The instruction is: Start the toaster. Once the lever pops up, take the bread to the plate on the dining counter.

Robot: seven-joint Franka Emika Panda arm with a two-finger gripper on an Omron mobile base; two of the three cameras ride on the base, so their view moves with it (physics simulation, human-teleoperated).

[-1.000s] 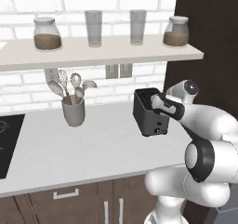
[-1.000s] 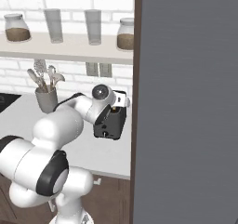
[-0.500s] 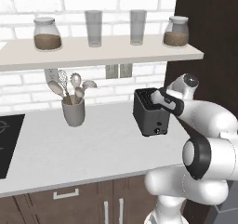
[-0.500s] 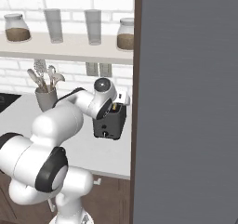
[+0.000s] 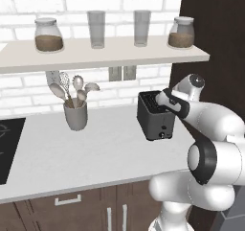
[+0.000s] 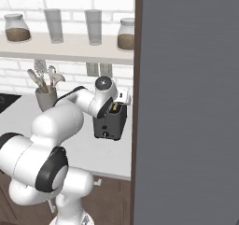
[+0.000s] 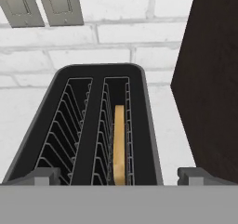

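The gripper has swung in over the toaster on the worktop, fingers spread wide. The bread sits in the right-hand slot. Best centred on the slice before descending.

Glossy white arm (rounded segments) with dark joint bands.
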